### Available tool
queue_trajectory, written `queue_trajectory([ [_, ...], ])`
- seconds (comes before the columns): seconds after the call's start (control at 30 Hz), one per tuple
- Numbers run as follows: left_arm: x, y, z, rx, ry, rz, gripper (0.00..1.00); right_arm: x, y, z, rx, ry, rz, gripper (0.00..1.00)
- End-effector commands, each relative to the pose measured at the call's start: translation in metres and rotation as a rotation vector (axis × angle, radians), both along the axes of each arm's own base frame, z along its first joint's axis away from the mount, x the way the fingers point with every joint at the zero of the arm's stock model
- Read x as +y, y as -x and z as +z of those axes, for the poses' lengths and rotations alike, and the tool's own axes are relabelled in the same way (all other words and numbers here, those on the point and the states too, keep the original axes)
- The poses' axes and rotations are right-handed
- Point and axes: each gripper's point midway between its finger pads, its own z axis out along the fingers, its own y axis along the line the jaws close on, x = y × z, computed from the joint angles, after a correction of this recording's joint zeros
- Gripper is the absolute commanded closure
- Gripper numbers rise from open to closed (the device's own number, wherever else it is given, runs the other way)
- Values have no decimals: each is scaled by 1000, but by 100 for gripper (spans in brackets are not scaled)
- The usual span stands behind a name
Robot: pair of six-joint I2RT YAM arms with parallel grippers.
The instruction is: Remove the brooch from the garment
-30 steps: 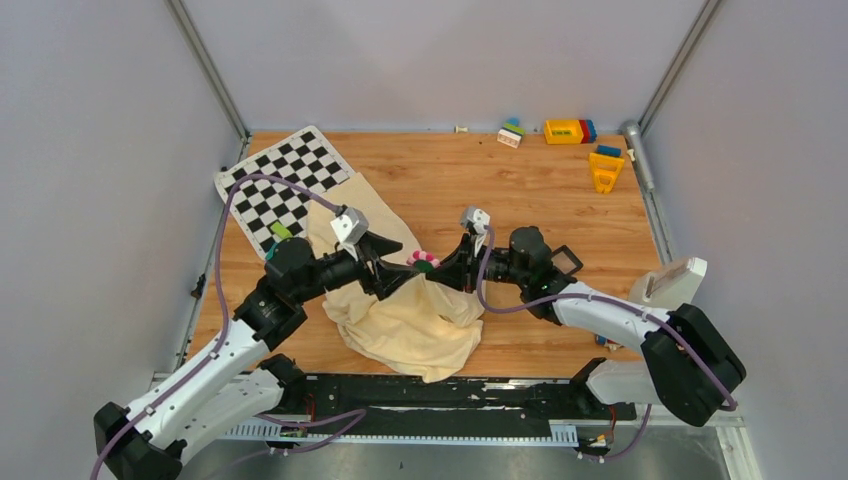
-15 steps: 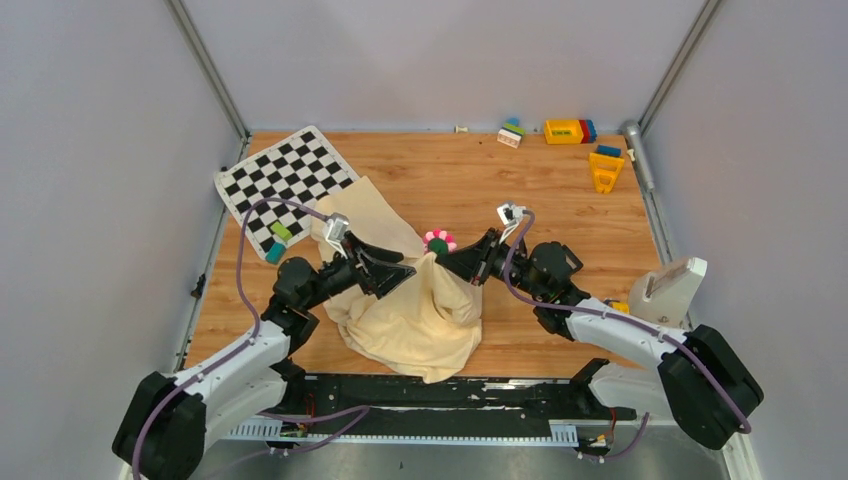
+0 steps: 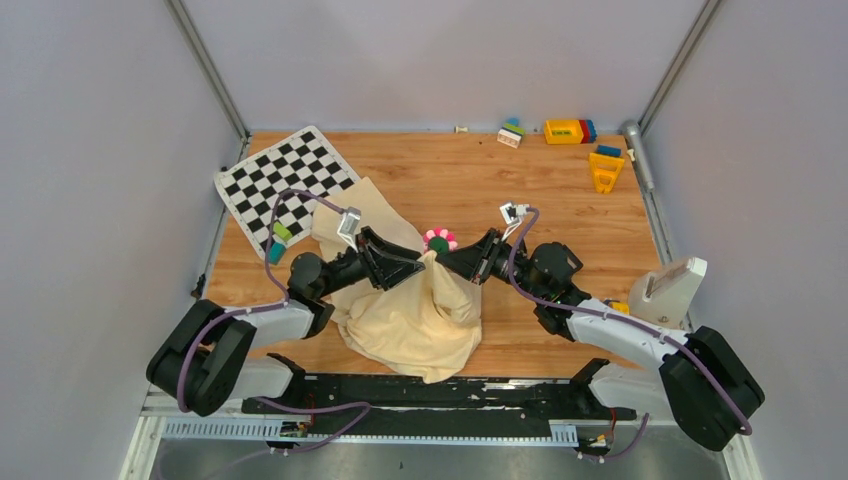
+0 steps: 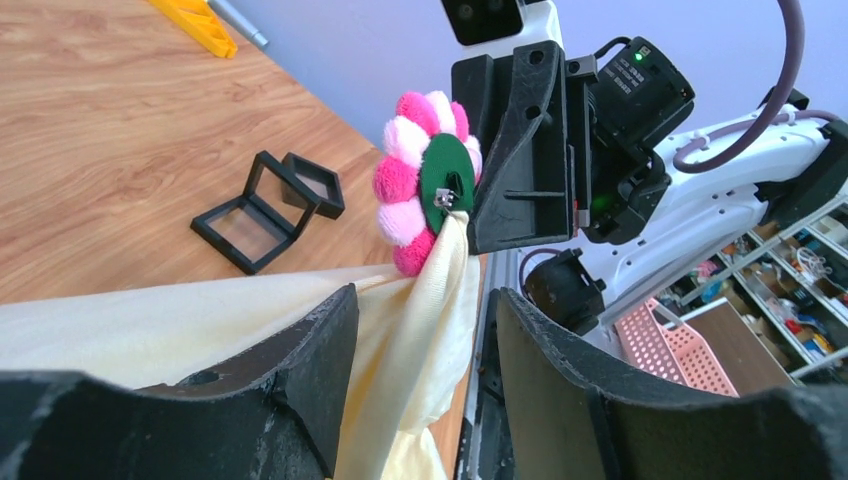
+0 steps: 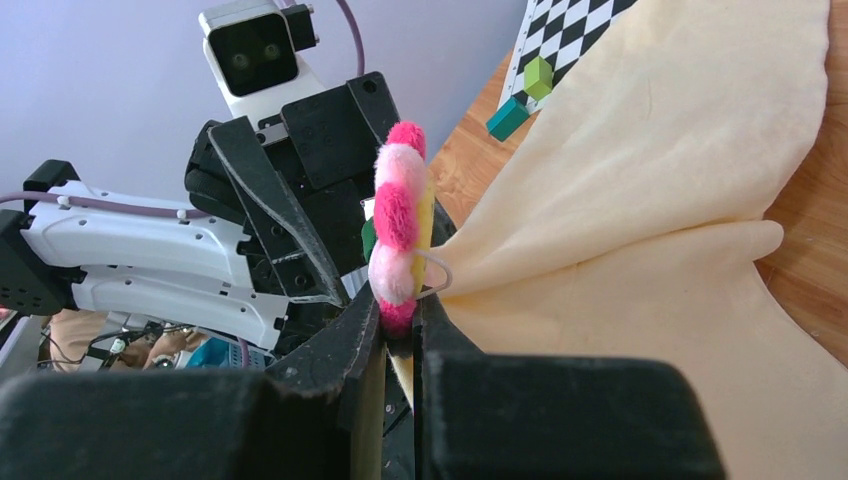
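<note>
Fingers (image 5: 352, 345) of right gripper (image 5: 400, 312): clenched on brooch (image 5: 398, 225) rim, holding it aloft with its pin threaded through the cream garment (image 3: 420, 320). Left gripper (image 4: 424, 305): spread astride the raised cloth peak, probably to restrain it for pull-off.

The brooch (image 3: 438, 240) is pink, the garment (image 3: 420, 320) cream.

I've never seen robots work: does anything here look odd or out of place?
Yes. The cream cloth does not lie flat: one part is pulled up into a peak, hanging from the pink flower brooch, which the right hand pinches. The left hand is open around the cloth below it.
</note>
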Motion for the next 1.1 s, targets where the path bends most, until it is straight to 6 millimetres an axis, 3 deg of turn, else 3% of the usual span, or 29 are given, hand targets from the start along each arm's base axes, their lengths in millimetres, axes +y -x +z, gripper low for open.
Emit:
queue_trajectory([
  [0.0, -5, 2, 23, -121, 43, -45, 39, 2, 7, 29, -65, -82, 34, 100],
  [0.1, -8, -1, 22, -119, 40, -46, 43, 6, 10, 23, -57, -86, 58, 100],
  [0.23, -14, -1, 15, -109, 21, -84, 63, 11, 13, 19, -62, -79, 87, 97],
  [0.33, -14, 1, 12, -113, 11, -96, 87, 12, 10, 6, -60, -18, 79, 81],
  [0.43, -15, 1, -6, -31, -53, -107, 100, 5, 4, -7, -76, 84, 30, 51],
  [0.47, -15, 1, -3, -49, -70, -106, 100, 2, 1, -10, -93, 124, 12, 42],
  [0.5, -15, 0, -20, 38, -128, -111, 100, -1, 0, -13, -111, 165, 0, 38],
  [0.53, -14, 0, -17, 7, -155, -102, 100, -4, -3, -9, -144, 196, -14, 35],
  [0.57, -12, 0, -35, 94, -220, -93, 100, -6, -3, -9, -170, 229, -18, 33],
  [0.6, -10, -2, -28, 39, -249, -77, 100, -9, -3, -8, -201, 253, -19, 32],
  [0.63, -5, 0, -47, 90, -332, -71, 100, -10, -4, -5, -233, 276, -18, 31],
  [0.67, -4, -1, -35, 63, -344, -59, 100, -11, -4, -3, -258, 297, -15, 29],
  [0.7, 1, 3, -49, 100, -417, -57, 100, -11, -4, -1, -284, 318, -5, 28],
  [0.73, 2, 2, -37, 73, -427, -49, 100, -10, -4, 0, -314, 341, 13, 28],
  [0.77, 7, 7, -43, 93, -475, -51, 100, -9, -4, 1, -347, 369, 32, 28],
  [0.8, 6, 6, -35, 77, -483, -52, 100, -7, -4, 1, -354, 386, 51, 28],
  [1.07, 7, 23, -28, 59, -598, -89, 100, 5, 5, 9, -443, 391, 167, 35],
])
